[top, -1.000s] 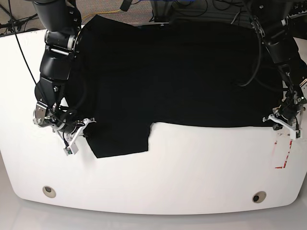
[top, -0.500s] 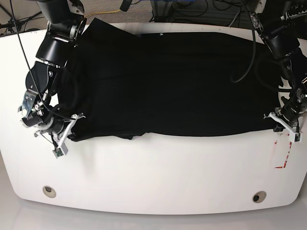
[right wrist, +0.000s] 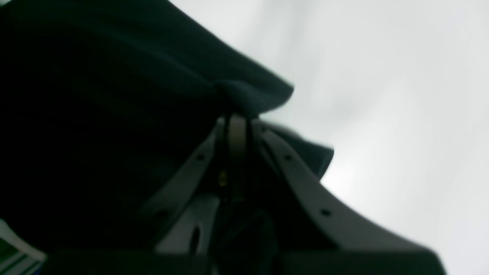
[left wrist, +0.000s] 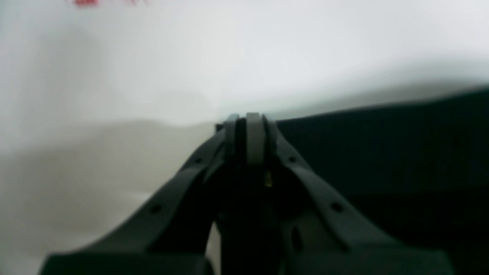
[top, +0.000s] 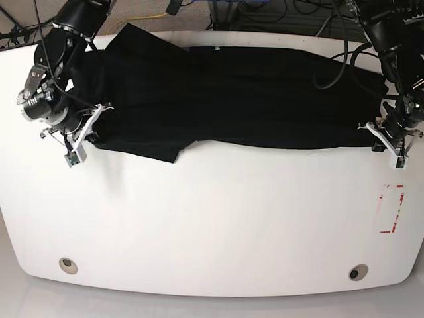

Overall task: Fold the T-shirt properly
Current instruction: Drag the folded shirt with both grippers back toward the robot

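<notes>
Nearest the viewer, bare white table (top: 212, 232); a red-marked rectangle (top: 391, 209) at its right edge, two round inserts along the front rim. No containers anywhere in view, so nothing to report inside any.

Mid-table: the T-shirt (top: 238, 99), black, lies as a long band across the far half, its front hem doubled over toward the back. One loose flap (top: 156, 149) hangs lower near the left of the base view.

Right gripper (top: 89, 129) clamped on the shirt's corner; wrist view shows fabric bunched at the closed tips (right wrist: 237, 118). Left gripper (top: 384, 136) likewise pinching the hem edge at the opposite end (left wrist: 246, 122), cloth running off to one side.

Step, as judged: lengthwise fold in progress, both corners being carried toward the far edge. Next calls for laying the held edge flat and even on the far side, then letting go; the sagging flap may need smoothing.

Far side: cables and arm bases beyond the table.
</notes>
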Tool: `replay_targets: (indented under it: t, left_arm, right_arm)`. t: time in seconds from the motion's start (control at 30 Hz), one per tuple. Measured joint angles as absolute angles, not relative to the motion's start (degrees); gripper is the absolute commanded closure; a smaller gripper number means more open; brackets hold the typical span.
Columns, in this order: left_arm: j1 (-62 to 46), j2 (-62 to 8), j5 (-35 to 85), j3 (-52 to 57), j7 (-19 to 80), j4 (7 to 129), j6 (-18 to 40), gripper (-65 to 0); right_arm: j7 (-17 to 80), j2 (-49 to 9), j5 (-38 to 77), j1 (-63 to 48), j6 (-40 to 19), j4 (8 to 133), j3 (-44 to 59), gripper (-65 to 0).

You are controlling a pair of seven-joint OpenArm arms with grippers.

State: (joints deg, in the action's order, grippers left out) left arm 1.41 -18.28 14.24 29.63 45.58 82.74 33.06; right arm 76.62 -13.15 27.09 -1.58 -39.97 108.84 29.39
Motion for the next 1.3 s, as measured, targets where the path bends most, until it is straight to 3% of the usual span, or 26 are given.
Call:
replay_targets:
  t: [0.43,0.5,0.57,0.67,0.73,0.83,1.13,1.3]
  left_arm:
    - [-4.62,-19.51,14.66,29.61,45.10,83.42,33.08,0.0]
    - [-5.30,-19.77,14.33,29.61,44.99,83.42,33.06,-0.1]
    - [-6.20,-19.70,14.15,29.58,45.01,83.31,33.08,-5.1]
    - [-6.81,-20.08,13.93,29.10,45.10,82.96,33.08,-25.7]
    - [-6.72,-20.60,13.91,28.69,45.21,82.94,33.08,-39.2]
    - [-6.50,-21.04,13.76,28.53,45.01,83.09,33.08,-44.9]
    - [-5.85,-20.69,13.82,28.56,45.60,87.53,33.04,-41.7]
    - [-5.08,-20.45,14.59,28.16,44.40,90.43,33.10,-41.5]
  right_arm:
    - [75.68,-13.34,33.34,-11.35,-39.92,109.67,31.24,-1.4]
    - [75.68,-13.32,33.32,-12.40,-39.92,109.67,31.05,-11.4]
    - [75.66,-13.28,33.30,-13.37,-39.92,109.67,31.05,-21.4]
    - [75.77,-13.34,32.77,-13.76,-39.90,109.32,31.68,-41.2]
    - [75.44,-13.32,33.45,-13.54,-39.92,109.34,33.50,-49.3]
    - [75.31,-13.30,33.21,-13.06,-39.94,109.45,36.58,-51.2]
    - [75.11,-13.72,33.28,-2.92,-39.90,105.67,34.41,-50.9]
    - [75.40,-14.98,32.21,3.27,-39.88,94.13,30.61,-50.9]
